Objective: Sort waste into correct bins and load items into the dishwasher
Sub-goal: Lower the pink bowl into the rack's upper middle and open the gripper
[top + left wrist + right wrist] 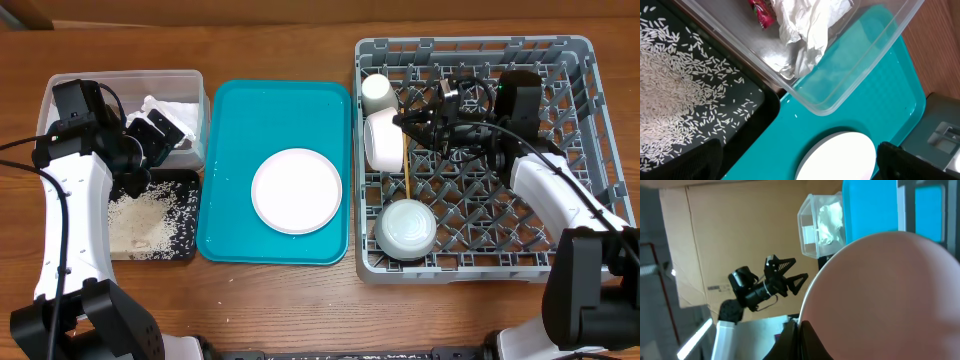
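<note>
The left gripper (158, 140) is hovering over the far left of the table, above the line where the clear tub (200, 110) is meeting the black tray (185, 190), and its fingers (690, 160) are standing spread wide with nothing between them. The tub, on the far side, is holding crumpled white napkins (807, 25) and a red wrapper (762, 12). The black tray, nearer, is carrying a spread of rice grains (140, 220). To the right, the teal tray (230, 150) is bearing the round plate (296, 190), lying flat.

Further right, the grey dish rack (580, 70) is holding a cream cup (376, 92) at its far left corner, a white bowl (383, 140) tipped on its side just nearer, thin chopsticks (408, 175) beside that, and a second bowl (406, 228) at the near left. The right gripper (412, 125) is reaching across the rack to the tipped bowl, fingers pressed together. I cannot tell whether they are pinching its rim.
</note>
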Controlling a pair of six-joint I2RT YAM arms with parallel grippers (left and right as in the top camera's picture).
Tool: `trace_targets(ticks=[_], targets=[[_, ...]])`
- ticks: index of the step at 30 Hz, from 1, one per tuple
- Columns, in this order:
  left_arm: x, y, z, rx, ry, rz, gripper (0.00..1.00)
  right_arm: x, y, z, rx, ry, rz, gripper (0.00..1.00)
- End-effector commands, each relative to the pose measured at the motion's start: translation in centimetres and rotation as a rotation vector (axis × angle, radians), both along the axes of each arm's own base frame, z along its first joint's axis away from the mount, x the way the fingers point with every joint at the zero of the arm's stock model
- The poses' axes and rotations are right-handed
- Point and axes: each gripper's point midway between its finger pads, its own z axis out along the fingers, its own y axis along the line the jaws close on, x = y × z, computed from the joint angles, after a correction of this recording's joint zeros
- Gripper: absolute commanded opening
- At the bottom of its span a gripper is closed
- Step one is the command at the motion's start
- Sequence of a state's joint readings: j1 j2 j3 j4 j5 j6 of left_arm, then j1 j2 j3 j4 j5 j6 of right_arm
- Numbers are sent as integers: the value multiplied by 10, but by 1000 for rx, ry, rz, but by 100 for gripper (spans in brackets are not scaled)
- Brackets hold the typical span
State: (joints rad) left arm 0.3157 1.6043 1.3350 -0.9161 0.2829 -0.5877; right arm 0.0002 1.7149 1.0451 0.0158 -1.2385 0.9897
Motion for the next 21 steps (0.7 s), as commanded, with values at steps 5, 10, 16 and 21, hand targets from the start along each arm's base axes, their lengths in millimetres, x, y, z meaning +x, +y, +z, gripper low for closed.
trace_targets(ticks=[5,10,16,21], targets=[[3,1,9,23,-25,-15,100,-1,0,-8,18,97,-20,4],[3,1,9,23,-25,-15,100,0,0,-8,10,69,-15,4],[3,1,9,23,-25,-15,100,0,-6,-11,-27,-44,-3,4],[3,1,9,23,-25,-15,100,0,-16,-17,-53,-74,-13,9]])
